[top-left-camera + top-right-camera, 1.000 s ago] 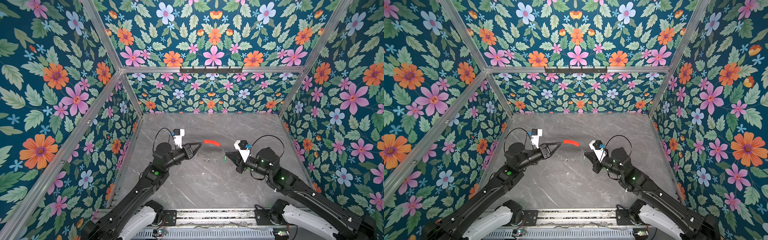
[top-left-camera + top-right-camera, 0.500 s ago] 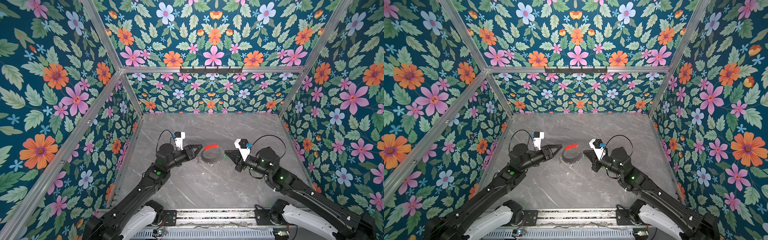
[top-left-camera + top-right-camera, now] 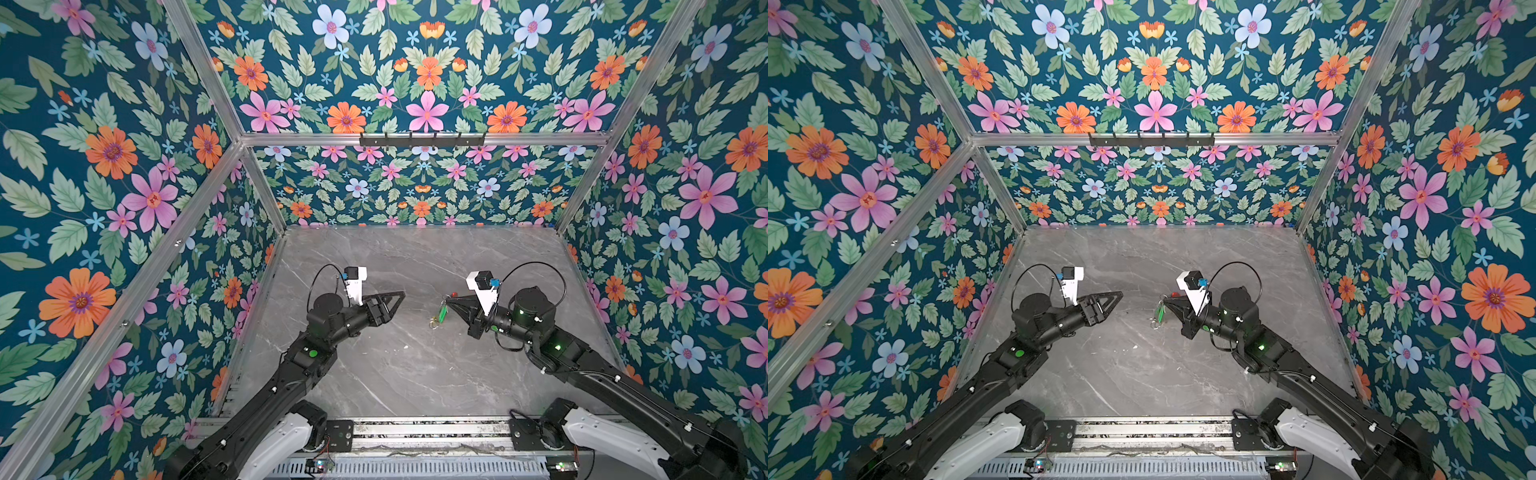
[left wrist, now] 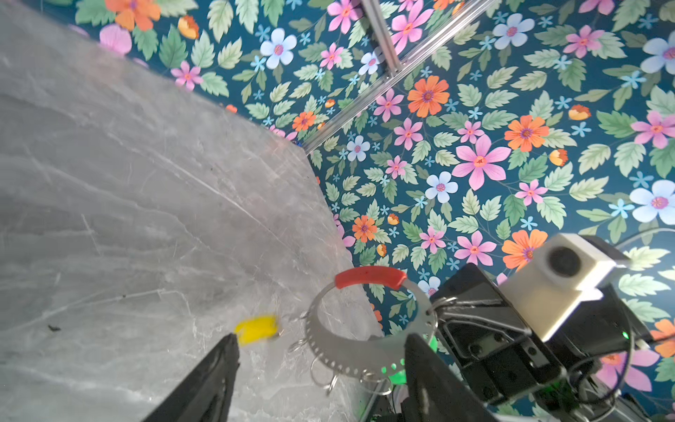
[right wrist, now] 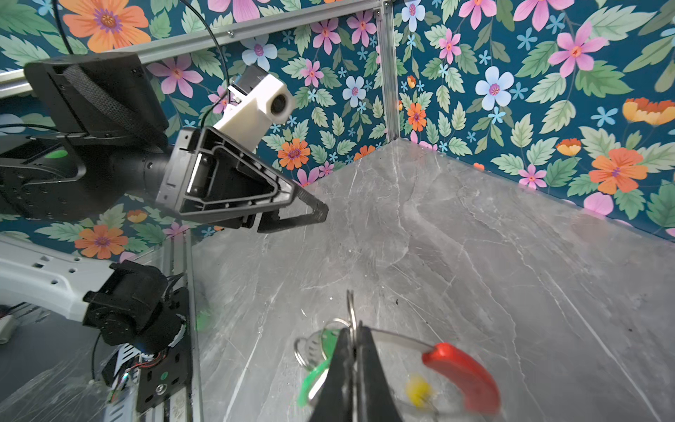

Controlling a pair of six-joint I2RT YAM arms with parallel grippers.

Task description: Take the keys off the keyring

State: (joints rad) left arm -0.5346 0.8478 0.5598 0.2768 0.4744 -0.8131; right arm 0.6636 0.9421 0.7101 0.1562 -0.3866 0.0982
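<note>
The right claw (image 5: 353,330) clamps the keyring (image 5: 400,339).

The left gripper (image 3: 397,303) holds its fingers wide apart. The right gripper (image 3: 448,300), facing it, is pinched tight.

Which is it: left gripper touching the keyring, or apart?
Apart. In a top view, a stretch of table separates the left gripper from the keyring.

1. walls (image 3: 424,187) on three sides, covered in dark teal paper with pink, orange and pale blue flowers.
2. silvery metal bars (image 3: 291,139) frame the corners.
3. grey marbled floor (image 3: 415,374), evenly lit.
</note>
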